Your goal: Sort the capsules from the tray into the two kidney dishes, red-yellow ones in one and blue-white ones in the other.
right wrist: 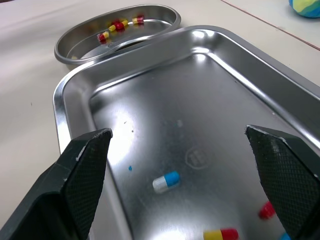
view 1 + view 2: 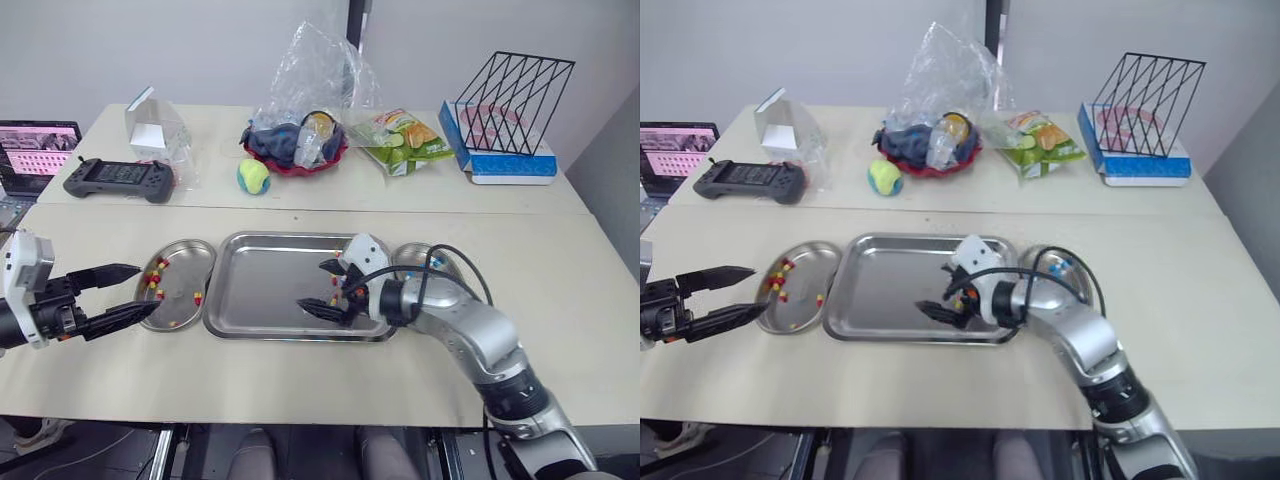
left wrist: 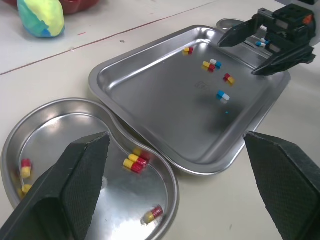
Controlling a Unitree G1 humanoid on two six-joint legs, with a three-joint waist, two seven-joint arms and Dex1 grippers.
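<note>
Right claw [image 2: 312, 286], spread, hovers centre-frame over the rectangular steel tray [image 2: 250, 290], apparently lining up a blue-white capsule [image 1: 166, 181] for pickup.

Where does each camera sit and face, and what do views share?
Head pair: on head, down over tray, left dish, right dish; left gripper, right gripper show.
Left wrist: on left arm, across left dish, tray, toward right gripper; own open fingers.
Right wrist: on right arm, across tray toward left dish; own open fingers.
Shared: wrist views both show blue-white capsule.
</note>
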